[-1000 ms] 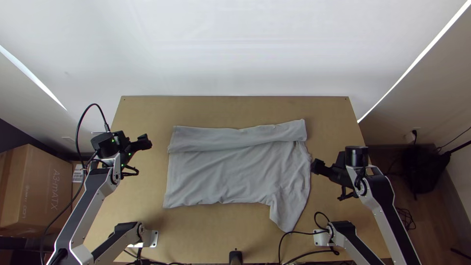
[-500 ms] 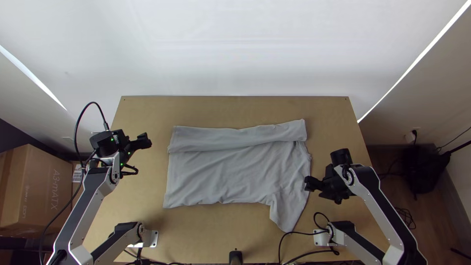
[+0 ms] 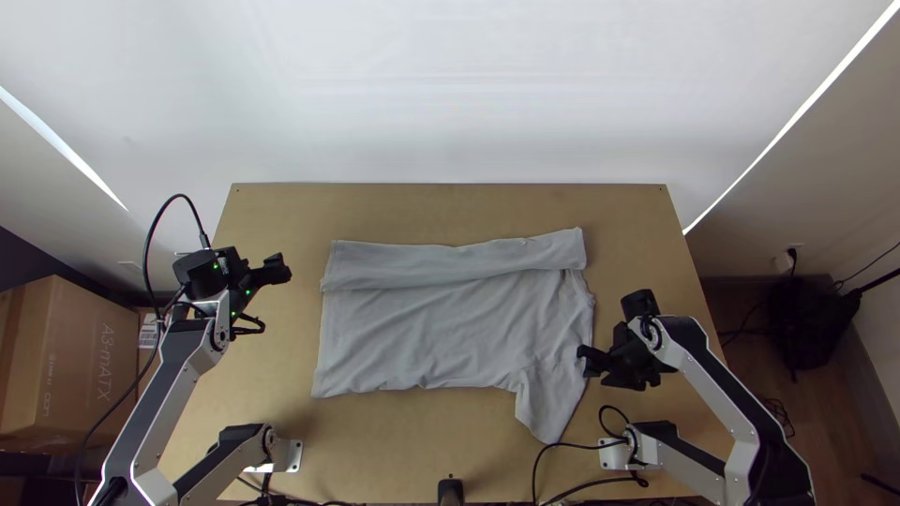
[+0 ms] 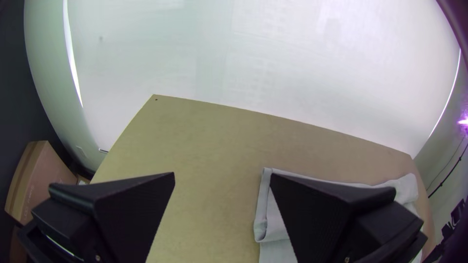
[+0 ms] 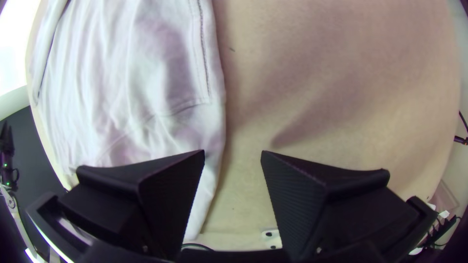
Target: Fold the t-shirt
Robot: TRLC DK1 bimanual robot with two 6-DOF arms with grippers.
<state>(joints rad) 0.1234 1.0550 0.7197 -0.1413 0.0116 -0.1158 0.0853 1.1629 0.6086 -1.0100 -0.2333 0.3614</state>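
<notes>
At frame centre the T-shirt (image 3: 441, 328) is laid partly folded; left gripper (image 3: 284, 270) and right gripper (image 3: 585, 361) are spread open.

The right hand (image 3: 586, 361) hides some of the t-shirt (image 3: 450, 328), and the cardboard box (image 3: 89, 361) is cut off

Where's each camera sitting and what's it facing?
Top view: high over the table, facing steeply down at the shirt, left arm and right arm.
Left wrist view: on that arm, facing table and wall, left gripper in front.
Right wrist view: on that arm, facing down at shirt, right gripper in front.
All three share shirt and table.
</notes>
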